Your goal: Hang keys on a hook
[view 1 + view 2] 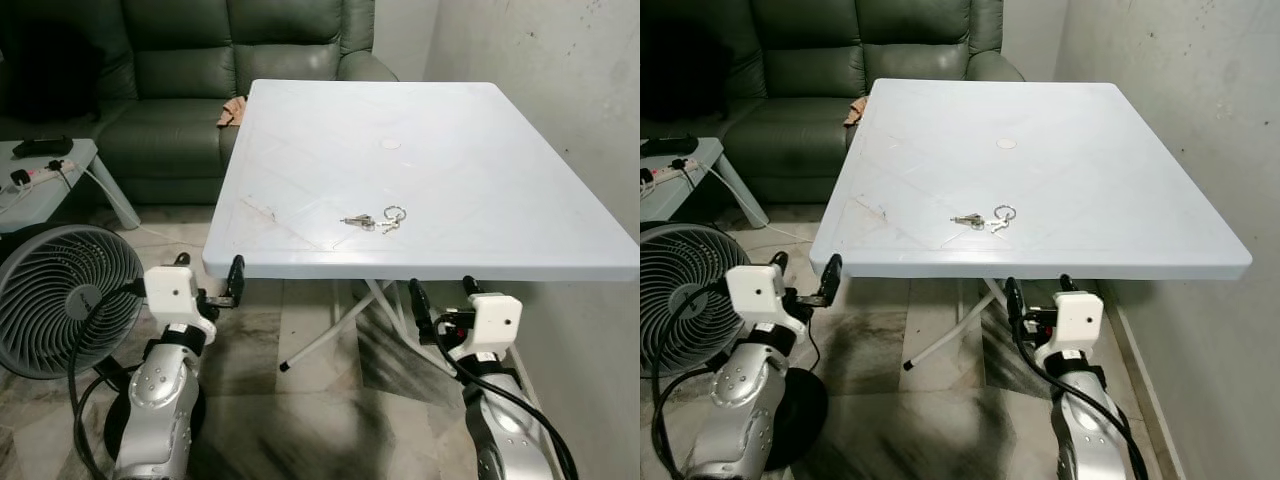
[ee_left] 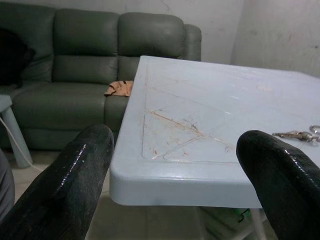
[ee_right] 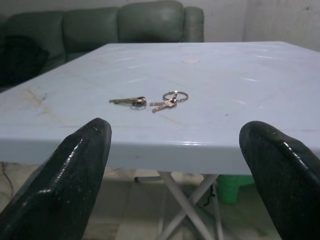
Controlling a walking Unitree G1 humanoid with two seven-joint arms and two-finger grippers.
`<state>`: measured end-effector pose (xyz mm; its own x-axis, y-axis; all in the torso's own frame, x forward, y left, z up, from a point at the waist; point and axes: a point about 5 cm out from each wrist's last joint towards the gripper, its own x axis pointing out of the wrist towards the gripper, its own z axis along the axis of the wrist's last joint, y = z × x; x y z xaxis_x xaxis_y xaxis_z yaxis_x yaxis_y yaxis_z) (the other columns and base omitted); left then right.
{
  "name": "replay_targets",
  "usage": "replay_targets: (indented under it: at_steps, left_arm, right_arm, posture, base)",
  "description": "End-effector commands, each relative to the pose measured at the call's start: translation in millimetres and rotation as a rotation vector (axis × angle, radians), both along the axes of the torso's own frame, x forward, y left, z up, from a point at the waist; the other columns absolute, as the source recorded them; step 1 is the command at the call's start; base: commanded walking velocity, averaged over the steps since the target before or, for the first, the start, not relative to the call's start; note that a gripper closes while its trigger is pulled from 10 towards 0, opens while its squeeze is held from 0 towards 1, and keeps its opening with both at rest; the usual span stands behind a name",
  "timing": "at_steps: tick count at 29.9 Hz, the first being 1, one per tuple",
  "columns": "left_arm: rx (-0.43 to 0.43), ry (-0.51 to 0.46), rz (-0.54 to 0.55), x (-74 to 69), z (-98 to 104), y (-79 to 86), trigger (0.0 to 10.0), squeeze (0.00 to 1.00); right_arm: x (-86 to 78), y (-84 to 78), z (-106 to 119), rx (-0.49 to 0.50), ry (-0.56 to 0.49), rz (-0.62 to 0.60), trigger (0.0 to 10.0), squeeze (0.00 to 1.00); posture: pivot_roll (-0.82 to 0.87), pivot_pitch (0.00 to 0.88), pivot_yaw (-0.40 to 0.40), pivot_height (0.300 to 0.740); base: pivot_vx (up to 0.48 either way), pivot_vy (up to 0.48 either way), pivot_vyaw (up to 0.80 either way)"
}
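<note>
Landmark: the table's near edge [image 1: 420, 272].

Both grippers sit just above and in front of this edge. The right gripper [image 1: 440, 300] has its fingers spread wide and holds nothing; in its wrist view the two fingertips [image 3: 75, 170] frame the tabletop. The left gripper [image 1: 210, 285] is likewise wide open and empty, level with the table's near left corner.

The keys [image 1: 375, 219] lie flat on the table [image 1: 480, 150], a short way back from the near edge and slightly left of its middle. The set comprises a key on the left and a ring with a second key on the right (the long axis runs roughly parallel to the near edge). From the right gripper the keys lie ahead, below and slightly to its left. The right arm is judged the nearer one; a reach over the edge and down appears necessary.

The tabletop is pale blue plastic, scuffed and stained toward its left side. Left of the table stand a floor fan [image 1: 60, 295] and a small side table [image 1: 50, 180]. Beyond the far edge is a green sofa [image 1: 200, 70]; a plain wall [image 1: 560, 60] runs along the right. No hook can be made out.
</note>
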<state>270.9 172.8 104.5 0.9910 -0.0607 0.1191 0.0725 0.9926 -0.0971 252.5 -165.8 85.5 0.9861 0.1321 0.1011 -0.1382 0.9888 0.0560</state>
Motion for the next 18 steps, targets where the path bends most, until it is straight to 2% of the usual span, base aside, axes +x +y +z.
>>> replay_targets:
  at_steps: [1,5,9,18]
  left_arm:
    - [-0.041,0.006,0.008,-5.9,-2.1,1.6,10.0,0.0]
    - [-0.044,0.026,0.013,-15.4,-10.2,3.5,10.0,0.0]
    - [-0.048,0.035,0.01,-17.9,-8.8,3.5,10.0,0.0]
    - [-0.052,0.032,0.005,-14.0,-1.6,2.7,10.0,0.0]
  right_arm:
    - [-5.2,3.3,-1.7,-0.003,0.007,0.033,10.0,0.0]
    - [-12.5,7.2,-5.0,0.005,0.017,0.047,10.0,0.0]
    - [-13.4,8.6,-1.6,0.008,0.015,0.047,10.0,0.0]
    - [-7.1,11.5,14.9,0.023,-0.027,0.061,10.0,0.0]
  posture:
    - [-0.02,0.0,-0.005,0.732]
    - [-0.02,0.0,-0.005,0.732]
    - [-0.02,0.0,-0.004,0.732]
    - [-0.02,0.0,-0.005,0.732]
  base:
    - [0.0,0.0,0.0]
    - [0.0,0.0,0.0]
    - [0.0,0.0,0.0]
    - [0.0,0.0,0.0]
